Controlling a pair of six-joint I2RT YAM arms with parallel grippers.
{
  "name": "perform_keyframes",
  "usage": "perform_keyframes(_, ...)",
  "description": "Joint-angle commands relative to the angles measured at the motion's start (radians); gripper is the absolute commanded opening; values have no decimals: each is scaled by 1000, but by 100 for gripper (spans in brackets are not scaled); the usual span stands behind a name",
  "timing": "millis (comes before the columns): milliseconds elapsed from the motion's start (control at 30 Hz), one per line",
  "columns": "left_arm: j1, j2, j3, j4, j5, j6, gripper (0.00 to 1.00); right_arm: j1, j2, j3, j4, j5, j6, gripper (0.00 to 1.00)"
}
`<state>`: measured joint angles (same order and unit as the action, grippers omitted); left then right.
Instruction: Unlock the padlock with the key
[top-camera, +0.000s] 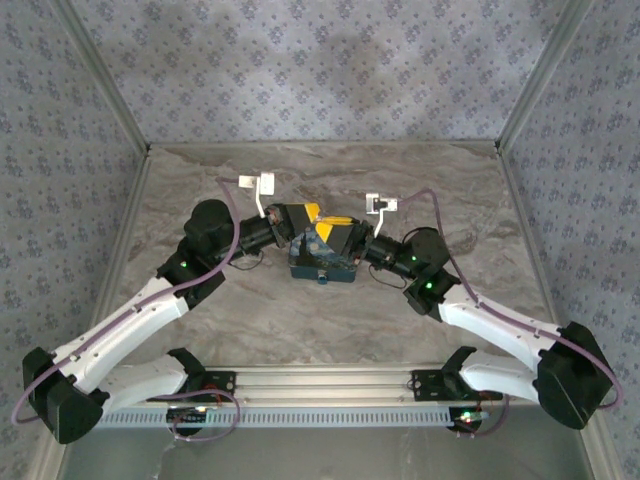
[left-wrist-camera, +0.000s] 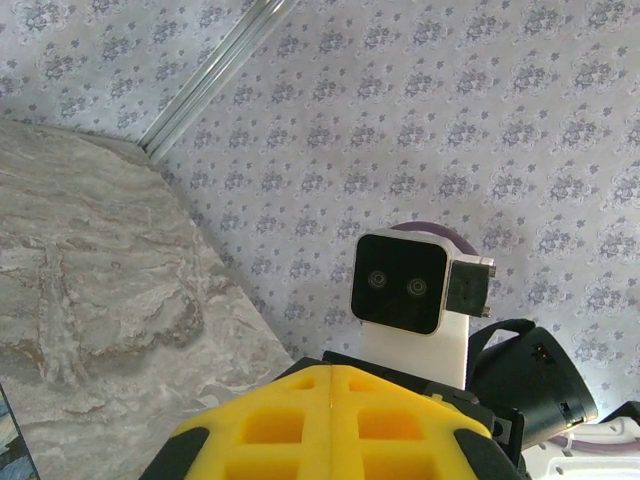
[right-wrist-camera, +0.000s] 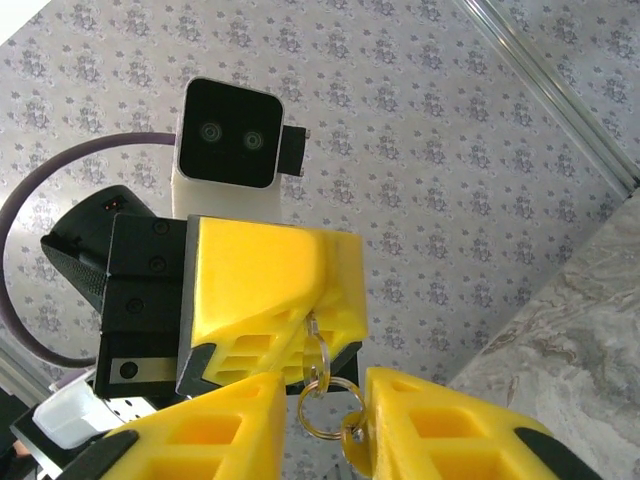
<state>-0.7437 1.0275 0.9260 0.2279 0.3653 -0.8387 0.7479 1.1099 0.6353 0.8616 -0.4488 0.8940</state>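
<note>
Two grippers are facing each other tip to tip over your counter (top-camera: 200, 330), above the blue tin (top-camera: 322, 268). Your left gripper (right-wrist-camera: 320, 305) is clamping shut on the key ring (right-wrist-camera: 318, 372), which is hanging between the parted fingers of your right gripper (right-wrist-camera: 325, 388). Padlock position: cannot tell.

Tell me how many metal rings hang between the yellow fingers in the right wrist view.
2. The upper ring hangs from the shut left pincer; the lower ring is linked beneath it, between the fingers of the right pincer. Others may be hidden.
</note>
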Motion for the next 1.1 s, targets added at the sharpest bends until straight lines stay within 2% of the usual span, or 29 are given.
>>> perform_keyframes(0, -13, -14, -9, 45, -7, -5, 0, 0, 6, 39, -2, 20, -9, 25)
perform_keyframes(133, -12, -20, -9, 46, -8, -6, 0, -10, 8, 23, 18, 28, 5, 11)
perform_keyframes(233, -12, -26, -10, 43, -14, -3, 0, -12, 3, 19, 21, 28, 3, 4)
perform_keyframes(367, -12, -37, -10, 36, -26, 4, 0, -18, -10, 10, 9, 36, -2, 4)
perform_keyframes(400, -12, -38, -9, 32, -27, 4, 0, -20, -14, 4, 7, 38, -2, 5)
perform_keyframes(433, -12, -41, -7, 28, -28, 9, 0, -23, -19, 0, 0, 39, 0, 11)
perform_keyframes(467, -12, -43, -6, 21, -32, 12, 0, -28, -25, -5, -7, 48, 4, 20)
perform_keyframes(500, -10, -46, -6, 17, -34, 13, 0, -30, -32, -13, -9, 58, 6, 34)
perform_keyframes(533, -11, -46, -4, 14, -38, 16, 0, -34, -40, -19, -10, 64, 7, 40)
perform_keyframes(833, -12, -21, -7, 34, -27, 1, 0, -20, -60, 23, -20, 27, -17, 49)
perform_keyframes(1067, -14, -17, -10, 41, -25, -5, 0, -5, -36, 51, -12, 10, -27, 48)
